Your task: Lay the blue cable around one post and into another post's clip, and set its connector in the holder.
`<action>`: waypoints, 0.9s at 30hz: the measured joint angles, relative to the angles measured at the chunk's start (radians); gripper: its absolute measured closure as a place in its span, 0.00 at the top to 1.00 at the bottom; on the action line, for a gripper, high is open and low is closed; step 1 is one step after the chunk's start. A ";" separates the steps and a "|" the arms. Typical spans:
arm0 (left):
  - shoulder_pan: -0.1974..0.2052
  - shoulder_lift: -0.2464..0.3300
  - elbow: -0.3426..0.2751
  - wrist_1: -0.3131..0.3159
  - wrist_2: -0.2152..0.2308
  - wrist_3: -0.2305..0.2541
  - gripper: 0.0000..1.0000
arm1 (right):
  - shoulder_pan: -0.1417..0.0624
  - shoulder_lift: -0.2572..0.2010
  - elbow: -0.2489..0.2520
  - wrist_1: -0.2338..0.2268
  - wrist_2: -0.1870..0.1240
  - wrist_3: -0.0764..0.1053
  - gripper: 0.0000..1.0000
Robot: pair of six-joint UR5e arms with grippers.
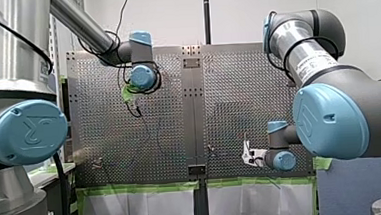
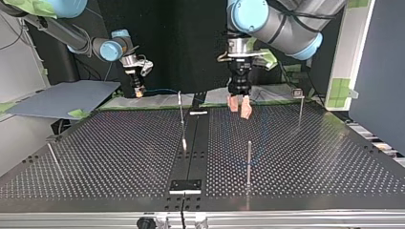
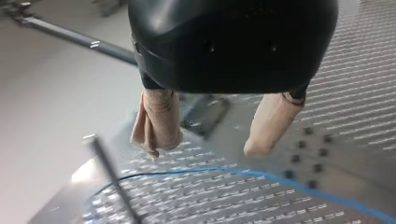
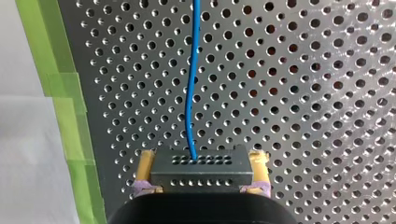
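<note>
My right gripper (image 4: 202, 161), upper left of the top view, was closed on the dark connector (image 4: 201, 173), its blue cable (image 4: 190, 93) running ahead across the table (image 4: 308, 93), probably held out for routing. My left gripper (image 3: 205, 148) hung wide open just above the cable, beside a post (image 3: 108, 170), empty.

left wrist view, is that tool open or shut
Open: my left tool shows its two beige pads standing apart with nothing between them; the blue cable runs under it, untouched.
</note>
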 joint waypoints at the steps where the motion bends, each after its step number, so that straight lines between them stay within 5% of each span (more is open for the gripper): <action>1: 0.007 0.007 0.000 0.000 0.000 -0.007 0.98 | 0.002 0.000 0.000 0.000 0.000 0.000 0.00; 10: 0.095 0.095 -0.025 0.048 0.016 -0.095 0.98 | 0.013 0.000 0.000 0.011 0.003 -0.002 0.00; 17: 0.170 0.168 -0.029 0.060 0.072 -0.168 0.98 | 0.019 0.000 -0.001 0.014 0.004 -0.003 0.00; 27: 0.274 0.130 -0.030 0.060 0.149 -0.149 0.98 | 0.021 -0.001 0.000 0.012 0.005 -0.002 0.00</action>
